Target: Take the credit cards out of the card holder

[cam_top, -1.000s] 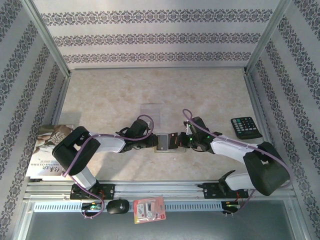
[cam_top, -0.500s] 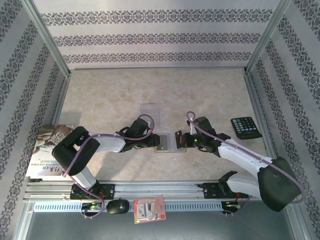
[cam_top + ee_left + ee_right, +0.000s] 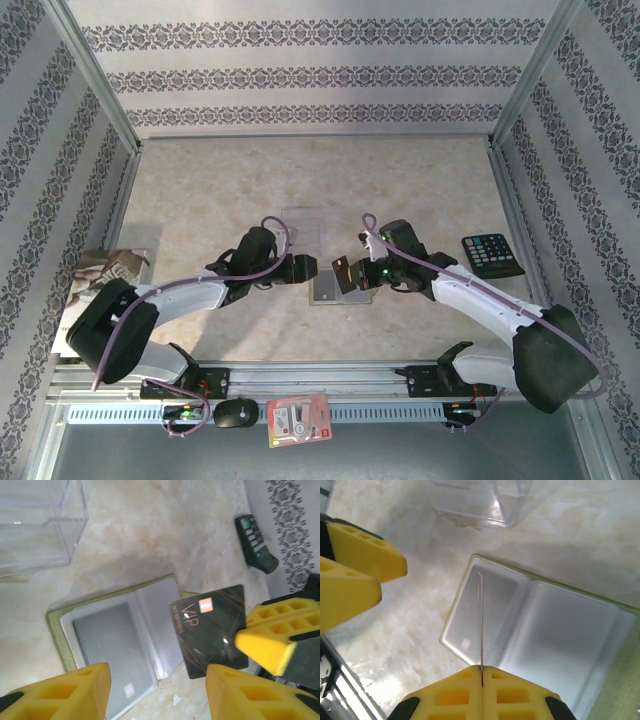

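**Figure.** Card extraction, read from the near table edge outward; positions are given relative to the card holder.

Nearest, on the rail well to the near side of the holder, lies one red-and-white packet (image 3: 298,420), not part of the task.

The small flat olive-green folding card holder (image 3: 54,627) lies spread open on the table, pale pockets upward, so that the pocket mouths can be reached. One pale translucent grey card (image 3: 107,647) sits in its left page.

The left gripper (image 3: 157,690) hangs over the holder's left edge, jaws wide apart and empty. It is probably placed to take the black card from the right gripper.

The right gripper (image 3: 481,672) is clamped on one end of the thin rectangular black card (image 3: 207,630). It holds this card raised over the holder's right page, apparently clear of its pocket.

Just beyond the holder stands one clear plastic box (image 3: 302,222), a likely drop place. One black keyed calculator (image 3: 492,255) lies well to the right.

Count: two cards, one out and one left in the holder; two grippers.
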Controlling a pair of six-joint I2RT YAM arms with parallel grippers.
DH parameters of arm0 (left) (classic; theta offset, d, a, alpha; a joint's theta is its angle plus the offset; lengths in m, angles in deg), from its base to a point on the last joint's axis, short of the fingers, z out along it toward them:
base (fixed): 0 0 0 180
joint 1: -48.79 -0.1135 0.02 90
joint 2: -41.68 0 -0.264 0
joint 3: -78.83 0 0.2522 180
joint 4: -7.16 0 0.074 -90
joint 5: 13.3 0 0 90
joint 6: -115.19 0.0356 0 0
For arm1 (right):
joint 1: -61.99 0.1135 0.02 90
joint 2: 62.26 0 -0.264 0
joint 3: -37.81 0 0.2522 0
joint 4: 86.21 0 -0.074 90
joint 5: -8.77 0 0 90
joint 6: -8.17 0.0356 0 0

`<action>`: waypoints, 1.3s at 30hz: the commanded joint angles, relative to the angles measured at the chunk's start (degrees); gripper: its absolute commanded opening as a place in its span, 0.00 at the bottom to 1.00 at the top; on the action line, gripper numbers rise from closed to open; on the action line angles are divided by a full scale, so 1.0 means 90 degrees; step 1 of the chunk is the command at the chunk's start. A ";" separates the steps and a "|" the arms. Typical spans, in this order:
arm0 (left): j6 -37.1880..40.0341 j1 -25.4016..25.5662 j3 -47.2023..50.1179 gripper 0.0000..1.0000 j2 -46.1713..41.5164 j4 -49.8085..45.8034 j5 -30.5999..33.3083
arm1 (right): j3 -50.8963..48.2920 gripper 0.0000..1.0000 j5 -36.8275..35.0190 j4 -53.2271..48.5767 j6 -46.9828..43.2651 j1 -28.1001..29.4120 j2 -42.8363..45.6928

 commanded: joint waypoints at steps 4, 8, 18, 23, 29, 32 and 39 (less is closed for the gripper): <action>0.0119 -0.0268 0.0310 0.54 -0.0860 -0.0147 -0.0109 | 0.1385 0.00 0.0492 -0.0716 -0.1013 0.0183 -0.0435; 0.0055 -0.0594 0.0349 0.56 -0.1641 -0.0963 0.0280 | 0.2600 0.00 0.0398 -0.1490 -0.1986 0.0237 -0.0915; 0.0298 -0.1141 0.0143 0.82 -0.2882 -0.2611 0.0763 | 0.6042 0.00 0.0532 -0.3946 -0.4556 0.0169 -0.3033; 0.0262 -0.1374 0.0172 0.92 -0.3101 -0.3010 0.0944 | 0.7825 0.00 -0.0063 -0.5054 -0.5546 0.0212 -0.4219; 0.0302 -0.1607 0.0129 0.92 -0.3104 -0.3300 0.1077 | 0.9234 0.00 -0.1208 -0.5408 -0.6231 0.0328 -0.5377; 0.0397 -0.1643 0.0065 0.92 -0.3049 -0.3358 0.1035 | 0.9302 0.00 -0.1603 -0.4925 -0.6355 0.0388 -0.5580; 0.0529 -0.1750 0.0012 0.92 -0.2714 -0.3296 0.0975 | 0.9222 0.00 -0.2028 -0.4216 -0.6759 0.0704 -0.5983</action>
